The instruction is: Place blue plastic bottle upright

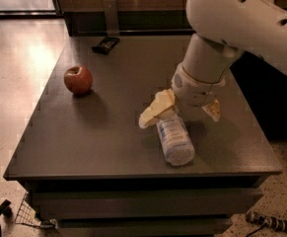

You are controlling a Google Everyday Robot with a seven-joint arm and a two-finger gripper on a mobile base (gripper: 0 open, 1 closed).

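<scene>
Pale yellow two-finger gripper [180, 117] on smooth white arm [232, 14], fingers [158, 107] spread apart, right of glossy round red apple [78, 79], over clear bluish plastic bottle [175, 139] lying flat on matte grey table [98, 132]

The surface [108, 147] carried one blue plastic bottle [176, 142], one red apple [78, 79] and one small black object [105, 44]; one claw [179, 118] stood over the bottle's far end.
</scene>
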